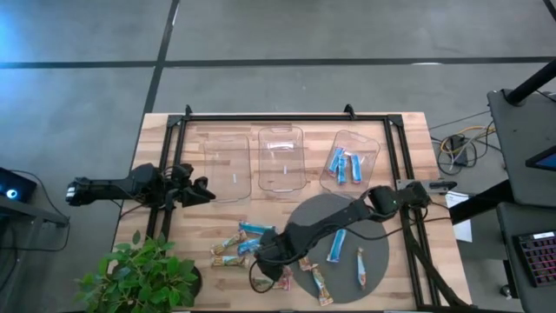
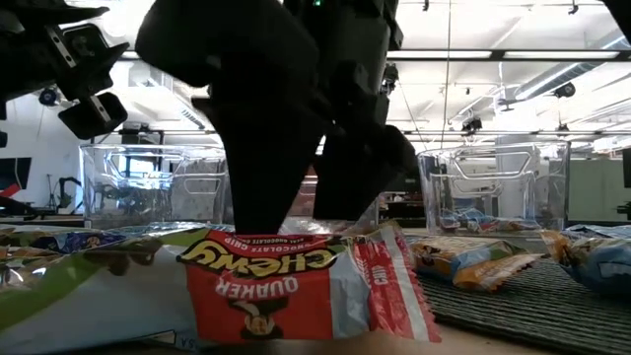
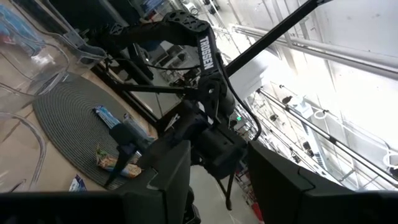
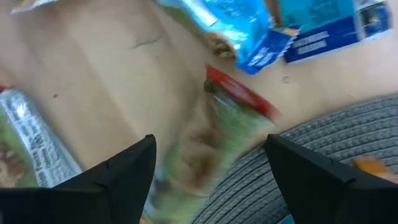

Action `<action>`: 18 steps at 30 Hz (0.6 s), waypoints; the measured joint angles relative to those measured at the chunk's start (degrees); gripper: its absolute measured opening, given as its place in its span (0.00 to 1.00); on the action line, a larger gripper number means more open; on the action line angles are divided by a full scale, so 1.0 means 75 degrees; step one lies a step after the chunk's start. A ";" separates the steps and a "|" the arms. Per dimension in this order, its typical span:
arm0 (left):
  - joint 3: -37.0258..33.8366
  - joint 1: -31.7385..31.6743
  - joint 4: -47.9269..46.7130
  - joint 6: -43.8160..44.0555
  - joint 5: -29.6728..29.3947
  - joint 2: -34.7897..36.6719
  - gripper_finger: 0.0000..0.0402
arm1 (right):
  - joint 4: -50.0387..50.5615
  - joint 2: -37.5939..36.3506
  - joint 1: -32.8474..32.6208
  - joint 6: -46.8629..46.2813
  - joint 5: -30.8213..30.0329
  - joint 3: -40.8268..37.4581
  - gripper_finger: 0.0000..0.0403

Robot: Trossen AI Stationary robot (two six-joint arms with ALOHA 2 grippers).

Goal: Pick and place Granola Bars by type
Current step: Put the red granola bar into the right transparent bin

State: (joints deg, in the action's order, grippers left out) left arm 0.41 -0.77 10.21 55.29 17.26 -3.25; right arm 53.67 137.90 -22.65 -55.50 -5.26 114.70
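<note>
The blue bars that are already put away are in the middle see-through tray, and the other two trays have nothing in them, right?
Not quite. The high view shows the blue bars in the right tray, not the middle tray. The other two trays hold nothing.

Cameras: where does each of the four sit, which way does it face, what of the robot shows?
High: overhead, straight down; both arms, three clear trays.
Low: table height, level; right arm's dark bulk over a Quaker Chewy bar.
Left wrist: past its own fingers, toward the right arm.
Right wrist: down between its fingers at a green-and-red bar.
Shared: round grey mat.
</note>
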 joint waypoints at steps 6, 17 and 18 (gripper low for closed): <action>0.0002 -0.0001 0.0001 0.0000 -0.0001 -0.0003 0.35 | -0.0010 -0.0016 -0.0017 0.0223 -0.0341 -0.0189 0.70; -0.0001 0.0001 0.0001 0.0001 0.0001 -0.0003 0.35 | -0.0037 -0.0025 0.0023 0.0188 -0.0329 -0.0256 0.50; 0.0002 -0.0001 0.0001 0.0000 0.0001 -0.0001 0.35 | -0.0042 -0.0025 0.0039 0.0132 -0.0327 -0.0257 0.47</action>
State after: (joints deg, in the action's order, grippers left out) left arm 0.43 -0.78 10.22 55.29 17.27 -3.25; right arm 53.35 137.71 -22.36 -54.51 -7.71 112.77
